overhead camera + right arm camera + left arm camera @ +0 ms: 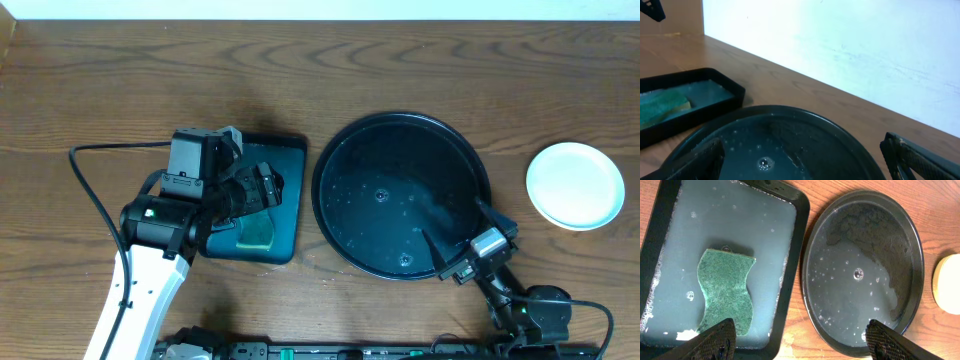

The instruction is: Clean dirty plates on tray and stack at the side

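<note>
- The large round glossy black tray (345,215) lies mid-counter, holding only a thin film of water with scattered bubbles.
- The small round pale plates (575,185) sit in one pile on the brown wooden counter (120,80), right of the black tray and apart from its rim; their number cannot be told.
- The left pincer (800,347) hangs released, jaws spread wide, above a dark teal rectangular tray (799,240) of soapy water where a green wavy sponge (725,292) lies.
- The right pincer (462,232) is released too, its jaws wide over the black tray's near right edge, grasping nothing.
</note>
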{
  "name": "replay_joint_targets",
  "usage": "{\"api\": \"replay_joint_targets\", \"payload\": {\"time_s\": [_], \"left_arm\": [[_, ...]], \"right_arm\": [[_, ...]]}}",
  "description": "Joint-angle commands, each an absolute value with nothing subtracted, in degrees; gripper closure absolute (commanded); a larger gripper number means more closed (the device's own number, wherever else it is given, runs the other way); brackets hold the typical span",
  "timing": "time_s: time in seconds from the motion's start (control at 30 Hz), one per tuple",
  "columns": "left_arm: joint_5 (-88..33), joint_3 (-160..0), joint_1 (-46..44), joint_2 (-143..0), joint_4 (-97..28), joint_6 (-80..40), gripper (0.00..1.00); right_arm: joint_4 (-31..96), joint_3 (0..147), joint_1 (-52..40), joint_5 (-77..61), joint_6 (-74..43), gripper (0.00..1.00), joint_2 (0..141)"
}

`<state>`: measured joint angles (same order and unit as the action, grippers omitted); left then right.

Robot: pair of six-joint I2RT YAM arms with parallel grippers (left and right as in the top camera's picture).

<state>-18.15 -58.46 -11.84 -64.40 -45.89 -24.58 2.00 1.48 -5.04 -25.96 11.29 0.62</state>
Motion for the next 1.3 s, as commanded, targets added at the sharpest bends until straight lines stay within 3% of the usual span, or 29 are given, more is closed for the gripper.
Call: {"api": "replay_joint_targets", "payload": {"time_s": [0.0, 0.67, 0.87, 1.07, 1.27], "left_arm": [[-18.83, -59.81, -11.64, -64.36, -46.0, -24.01, 0.16], [-18.65, -59.81, -11.64, -63.9, -46.02, -23.81, 0.16], [-12.75, -58.06, -11.57, -58.08, -47.81, -21.02, 0.16], [-4.78, -50.0, -10.2, -46.89, -35.4, -20.84, 0.16], [-4.43, -35.0, -3.4, -30.48, -18.35, -18.41, 0.16]], "right_arm": [[2.17, 0.3, -4.71, -25.93, 11.86, 0.01, 0.27], [2.33, 0.32, -4.71, -25.96, 11.88, 0.01, 0.3], [2.33, 0.32, -4.71, -25.93, 11.86, 0.01, 0.27], [2.33, 0.32, -4.71, -25.96, 11.86, 0.01, 0.27], [2.33, 0.32, -4.71, -25.93, 11.86, 0.01, 0.27]]}}
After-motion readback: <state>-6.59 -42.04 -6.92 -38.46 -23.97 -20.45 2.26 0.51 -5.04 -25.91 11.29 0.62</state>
